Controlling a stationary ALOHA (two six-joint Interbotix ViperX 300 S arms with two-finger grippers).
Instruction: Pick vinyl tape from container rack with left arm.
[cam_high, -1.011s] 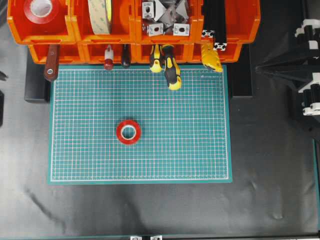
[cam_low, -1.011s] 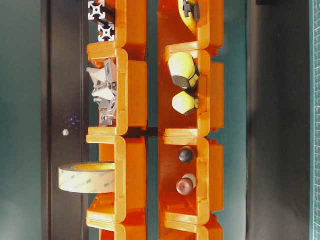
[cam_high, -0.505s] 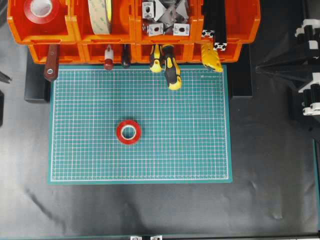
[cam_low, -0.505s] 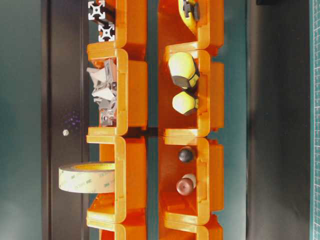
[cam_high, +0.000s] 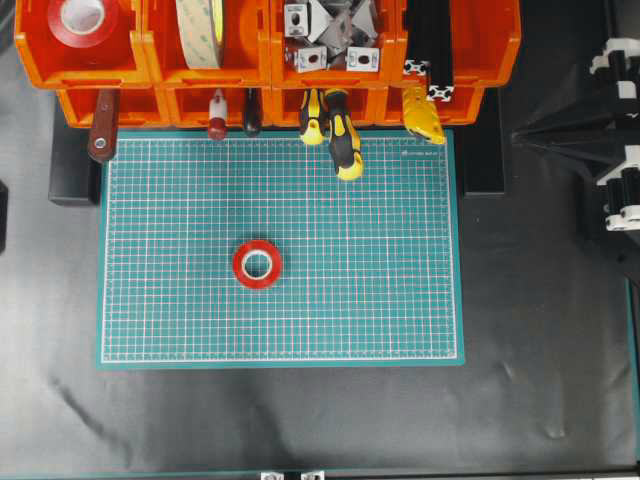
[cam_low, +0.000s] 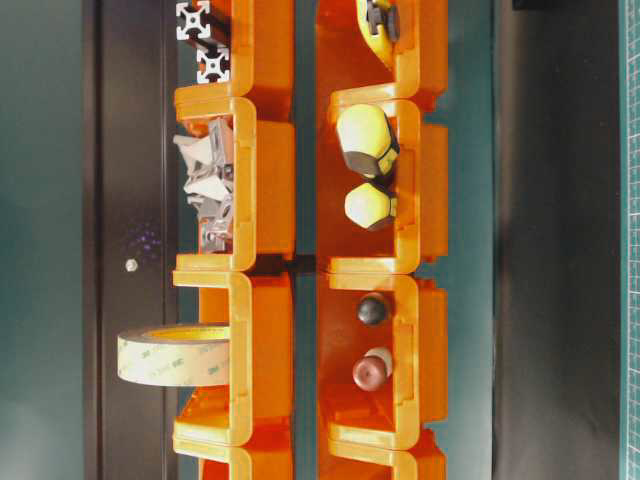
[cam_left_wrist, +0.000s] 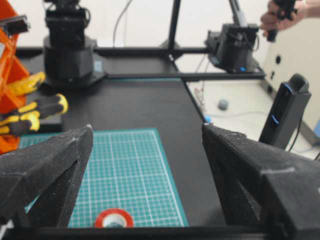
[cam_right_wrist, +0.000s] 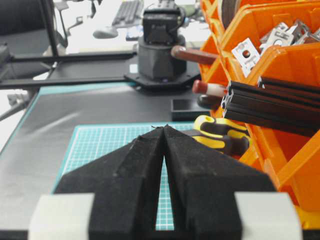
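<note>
CHANGE: the dark tip of my left arm, at the left edge of the overhead view 1 second ago, is gone | CLAW: left gripper (cam_left_wrist: 146, 150) spread wide, holding nothing | TAPE: vinyl tape (cam_high: 257, 264) flat on the cutting mat (cam_high: 380, 250), well clear of the container rack (cam_high: 265, 60); 1 more red roll (cam_high: 82, 18) in the upper left bin | MEANING: nothing is picked up, I am backing off

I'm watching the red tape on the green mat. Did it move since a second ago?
No. The red tape lies flat on the same grid squares of the green mat, just as far below the orange rack as before.
</note>
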